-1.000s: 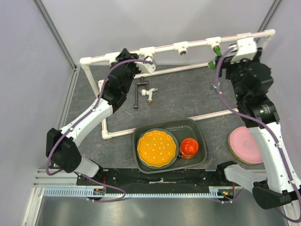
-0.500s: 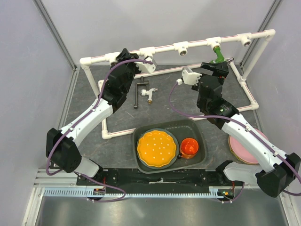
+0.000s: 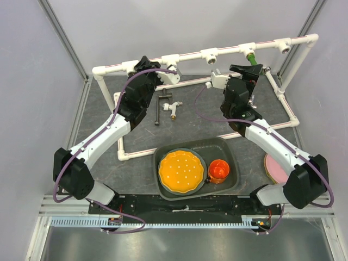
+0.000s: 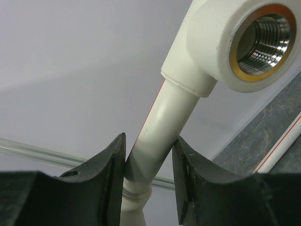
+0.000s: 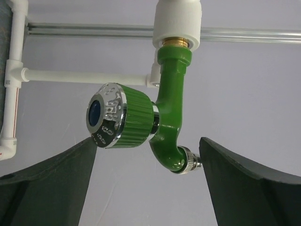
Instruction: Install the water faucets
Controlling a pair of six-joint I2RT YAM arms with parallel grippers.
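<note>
Inside the pipe frame [image 3: 190, 56], loose black-handled faucet [image 3: 173, 108].

The green faucet [image 5: 170, 94] is smooth, glossy plastic. Its knob [image 5: 134, 123] is ribbed green with a shiny embossed chrome cap, and its spout tip [image 5: 190, 160] is knurled metal. The PVC pipe [image 4: 162, 117] is smooth white plastic with a soft sheen. Its socket [image 4: 221, 42] holds a threaded brass-coloured insert. The left pincer [image 4: 148, 160] is matt black. The tabletop [image 4: 277, 108] looks mottled grey and matt.
</note>
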